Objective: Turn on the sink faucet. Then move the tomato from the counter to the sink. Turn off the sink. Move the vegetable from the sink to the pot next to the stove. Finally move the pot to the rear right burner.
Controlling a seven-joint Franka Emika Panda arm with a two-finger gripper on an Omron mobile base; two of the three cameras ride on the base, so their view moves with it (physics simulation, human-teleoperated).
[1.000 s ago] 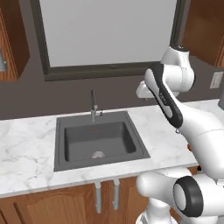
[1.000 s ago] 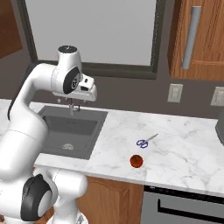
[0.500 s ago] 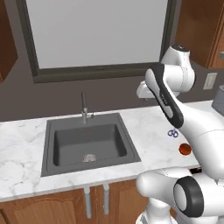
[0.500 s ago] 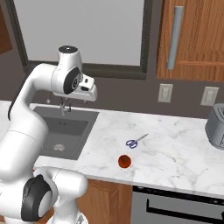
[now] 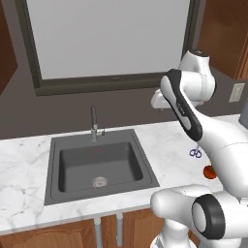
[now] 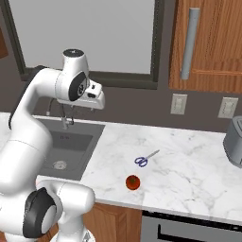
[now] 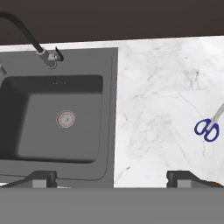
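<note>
Step in hand, by the look of it: faucet on, nothing started yet. Best approach: bring claw (image 7: 112,178) down and left toward faucet handle (image 7: 56,55) at back rim of sink (image 5: 54,145), come in from the side, nudge lever w/o hitting the spout. No water seen running. Claw spread fully wide, holding nothing, touching nothing, hanging high over worktop (image 6: 189,160) just right of sink. Tomato (image 6: 133,182) sits on worktop near front edge, well apart from sink, blue scissors (image 6: 144,159) just behind it. Basin bare, drain visible.
</note>
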